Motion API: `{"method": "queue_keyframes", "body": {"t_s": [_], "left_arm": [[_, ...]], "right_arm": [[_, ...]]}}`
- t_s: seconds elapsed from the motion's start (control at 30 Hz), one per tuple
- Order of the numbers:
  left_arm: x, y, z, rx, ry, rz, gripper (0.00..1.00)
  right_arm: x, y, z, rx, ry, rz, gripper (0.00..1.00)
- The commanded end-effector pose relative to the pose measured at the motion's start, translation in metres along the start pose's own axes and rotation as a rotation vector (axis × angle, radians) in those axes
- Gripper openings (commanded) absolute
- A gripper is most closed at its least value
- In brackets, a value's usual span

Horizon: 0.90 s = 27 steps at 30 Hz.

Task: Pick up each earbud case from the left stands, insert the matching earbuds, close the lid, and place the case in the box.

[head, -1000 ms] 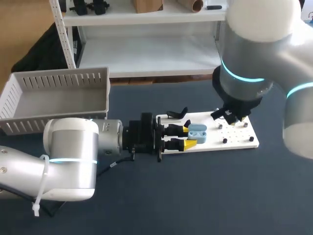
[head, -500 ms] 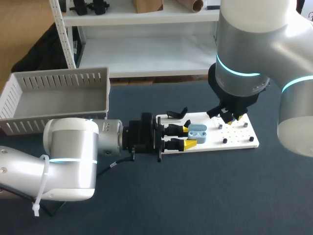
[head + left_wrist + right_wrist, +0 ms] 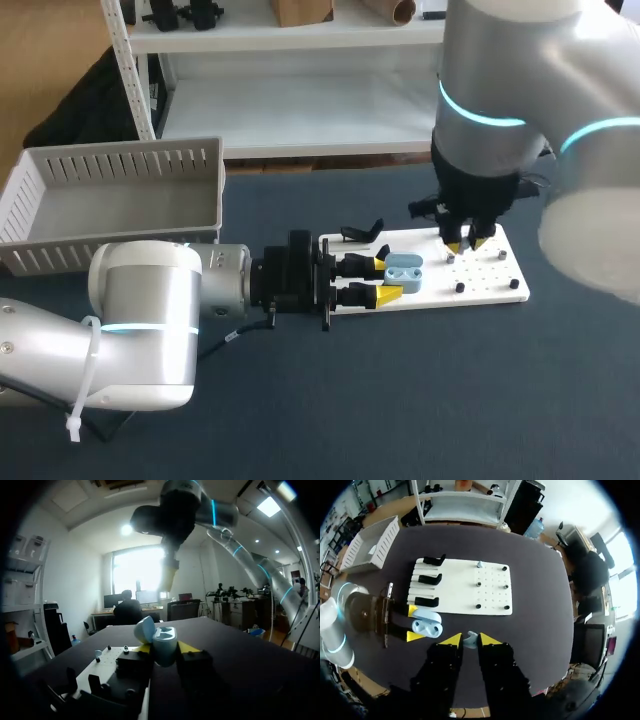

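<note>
Left jaws, closed from both sides on the open, light-blue earbud case (image 3: 404, 272), held it over the left part of the white board (image 3: 495, 288) near the desk's (image 3: 450, 400) middle. Right jaws, nearly closed, pinched a small earbud (image 3: 470, 639) above the board's far edge. Over the preceding second they had shifted slightly toward the case. Insertion therefore appeared imminent. Lid closure and transfer to the grey box (image 3: 110, 195), at the desk's far left corner, remained.

Robotics lab, 2 robot arms (image 3: 150, 330), dark table (image 3: 450, 400)

Dark table (image 3: 450, 400), white pegboard (image 3: 492, 289)
</note>
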<state>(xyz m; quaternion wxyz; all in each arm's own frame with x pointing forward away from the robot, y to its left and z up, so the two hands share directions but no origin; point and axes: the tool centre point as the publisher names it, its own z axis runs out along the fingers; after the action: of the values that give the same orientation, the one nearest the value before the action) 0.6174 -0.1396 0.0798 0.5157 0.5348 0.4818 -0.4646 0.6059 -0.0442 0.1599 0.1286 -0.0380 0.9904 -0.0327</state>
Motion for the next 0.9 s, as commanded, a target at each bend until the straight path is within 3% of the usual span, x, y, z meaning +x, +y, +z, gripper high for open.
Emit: {"method": "queue_keyframes", "body": {"t_s": [0.03, 0.23, 0.6, 0.9], "left_arm": [[0.001, 0.0, 0.001, -0.004, 0.0, 0.001, 0.0], [0.001, 0.0, 0.001, -0.004, 0.0, 0.001, 0.0], [0.001, 0.0, 0.001, -0.004, 0.0, 0.001, 0.0], [0.001, 0.0, 0.001, -0.004, 0.0, 0.001, 0.0]], "right_arm": [[-0.008, 0.011, -0.002, 0.015, 0.045, 0.121, 0.0], [-0.004, 0.012, -0.005, -0.017, 0.0, 0.114, 0.0], [-0.004, 0.012, -0.005, -0.017, 0.0, 0.114, 0.0], [0.006, 0.028, -0.01, 0.01, 0.049, 0.123, 0.0]]}}
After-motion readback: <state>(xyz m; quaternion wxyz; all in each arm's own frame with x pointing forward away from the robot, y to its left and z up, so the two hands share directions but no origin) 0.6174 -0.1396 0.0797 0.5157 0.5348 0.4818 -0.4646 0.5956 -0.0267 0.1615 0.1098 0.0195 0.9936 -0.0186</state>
